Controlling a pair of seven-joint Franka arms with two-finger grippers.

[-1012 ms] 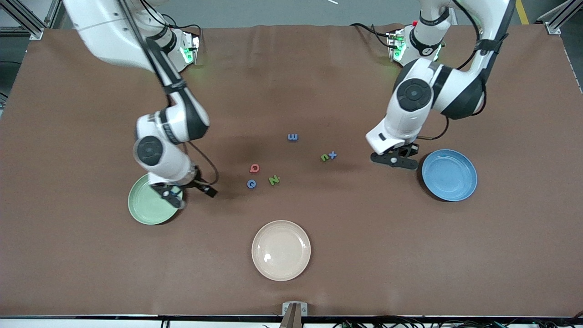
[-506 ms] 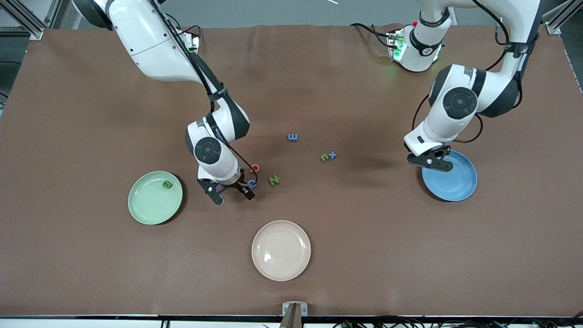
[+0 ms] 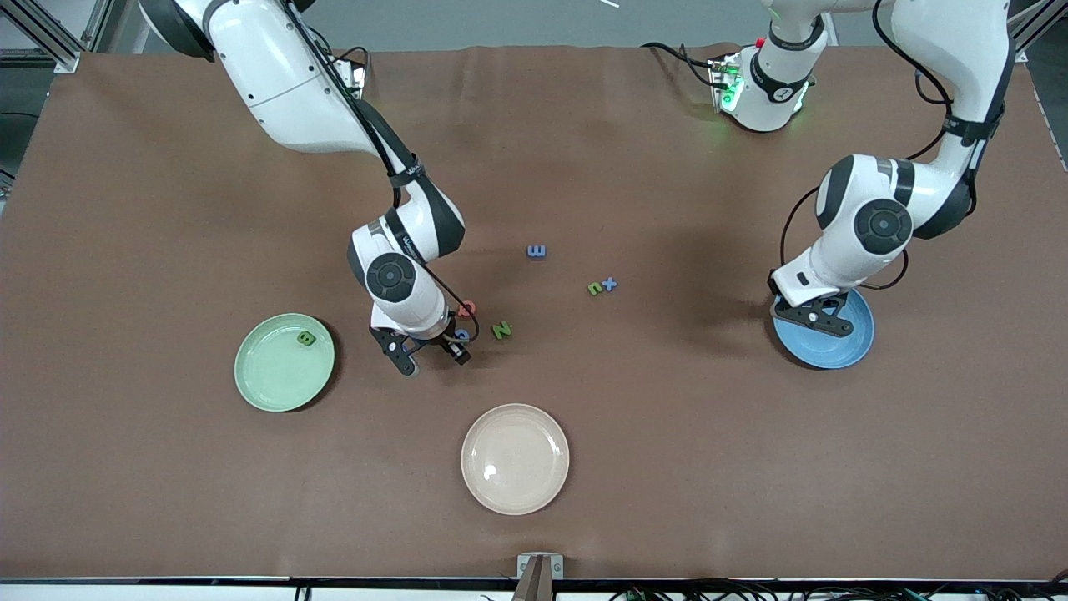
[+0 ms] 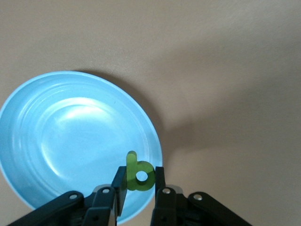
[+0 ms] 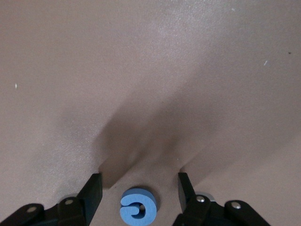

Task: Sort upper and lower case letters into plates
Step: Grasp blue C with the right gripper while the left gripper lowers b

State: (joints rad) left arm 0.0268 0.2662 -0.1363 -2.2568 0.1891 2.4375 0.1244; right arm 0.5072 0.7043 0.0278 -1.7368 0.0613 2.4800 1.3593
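A small green toy letter b is clamped in the left end effector over the glossy sky-blue plate. A blue letter G on the brown tabletop is straddled by the wide-open right end effector, beside the red-pink letter.

The front camera looks down from high across the bench. Each wrist camera looks straight down, close: left over the blue plate, right over bare bench.
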